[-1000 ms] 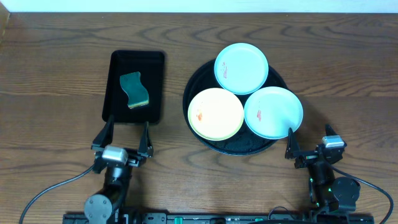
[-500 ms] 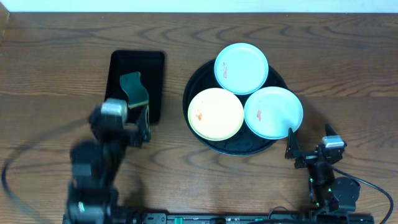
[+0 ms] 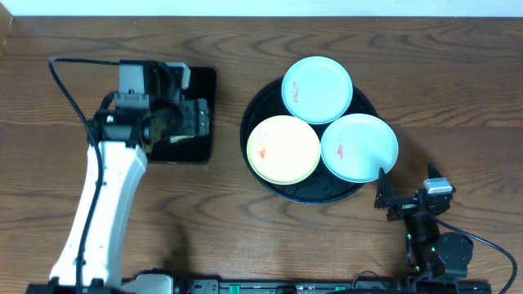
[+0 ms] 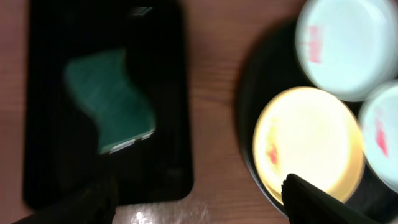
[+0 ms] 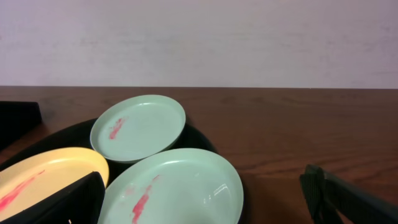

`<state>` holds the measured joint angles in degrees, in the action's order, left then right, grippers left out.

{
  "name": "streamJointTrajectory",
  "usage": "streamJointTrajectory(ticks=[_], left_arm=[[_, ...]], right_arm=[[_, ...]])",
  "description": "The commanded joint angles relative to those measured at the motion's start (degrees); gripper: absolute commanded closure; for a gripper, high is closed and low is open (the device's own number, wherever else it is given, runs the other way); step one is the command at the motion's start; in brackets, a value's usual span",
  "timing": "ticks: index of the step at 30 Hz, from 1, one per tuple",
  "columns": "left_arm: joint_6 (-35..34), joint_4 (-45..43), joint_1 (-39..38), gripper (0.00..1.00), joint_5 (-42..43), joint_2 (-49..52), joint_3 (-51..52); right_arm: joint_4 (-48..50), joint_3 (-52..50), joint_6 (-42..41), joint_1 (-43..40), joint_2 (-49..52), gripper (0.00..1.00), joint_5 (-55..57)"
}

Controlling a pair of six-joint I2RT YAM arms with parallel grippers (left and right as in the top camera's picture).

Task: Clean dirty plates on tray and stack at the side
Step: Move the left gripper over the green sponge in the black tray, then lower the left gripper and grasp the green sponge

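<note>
1. Overhead: the round tray [image 3: 255,163] sits right of centre on the wood surface [image 3: 441,73]. It carries three plates: a far mint plate [image 3: 317,90], a yellow plate [image 3: 283,149] near left and a right mint plate [image 3: 359,147]. Each has a small orange-red smear. The plates lie close together; I cannot tell whether they touch. The left hand [image 3: 186,121] hangs over the rectangular tray [image 3: 204,82] on the left, blurred here. The right hand [image 3: 406,189] sits low just near-right of the round tray, its fingers spread wide and holding nothing.
2. Left wrist: a green sponge [image 4: 112,112] lies in the rectangular tray, apart from both fingers. The left hand is wide open and empty. The plates are at the right edge, motion-blurred.
3. Right wrist: the right mint plate is nearest, the far mint plate is behind it and the yellow plate is at left. Dark fingers [image 5: 348,199] show at both lower corners, spread wide.
</note>
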<state>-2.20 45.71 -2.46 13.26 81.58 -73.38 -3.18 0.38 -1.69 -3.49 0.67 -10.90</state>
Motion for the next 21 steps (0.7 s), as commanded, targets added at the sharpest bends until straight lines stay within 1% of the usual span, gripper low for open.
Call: streamJointTrajectory(ticks=[1,5,7,10,13,14,19,21], left_arm=[[-9.77,4.33,3.19,0.15,-8.44,3.69,-6.69],[-10.16,14.67,7.39,0.15,-8.39,10.99,-16.17],[-10.16,16.98,8.35,0.15,-8.13,13.75,-18.60],[-10.25,16.02,8.52,0.15,-4.35,16.06,-18.73],[-13.62,14.67,8.39,0.15,2.03,18.01,-18.73],[-14.08,14.36,8.39,0.15,2.93,18.49,-18.73],[-15.54,10.12,8.11,0.15,0.74,22.10,-18.34],[-18.36,10.01,8.13,0.15,-2.14,23.76,-18.34]], right_arm=[[-0.26,-0.02,0.04,-0.22,-0.35,0.01,-0.50],[-0.26,-0.02,0.04,-0.22,-0.35,0.01,-0.50],[-0.26,-0.02,0.04,-0.22,-0.35,0.01,-0.50],[-0.26,-0.02,0.04,-0.22,-0.35,0.01,-0.50],[-0.26,-0.02,0.04,-0.22,-0.35,0.01,-0.50],[-0.26,-0.02,0.04,-0.22,-0.35,0.01,-0.50],[-0.26,-0.02,0.04,-0.22,-0.35,0.01,-0.52],[-0.26,-0.02,0.04,-0.22,-0.35,0.01,-0.50]])
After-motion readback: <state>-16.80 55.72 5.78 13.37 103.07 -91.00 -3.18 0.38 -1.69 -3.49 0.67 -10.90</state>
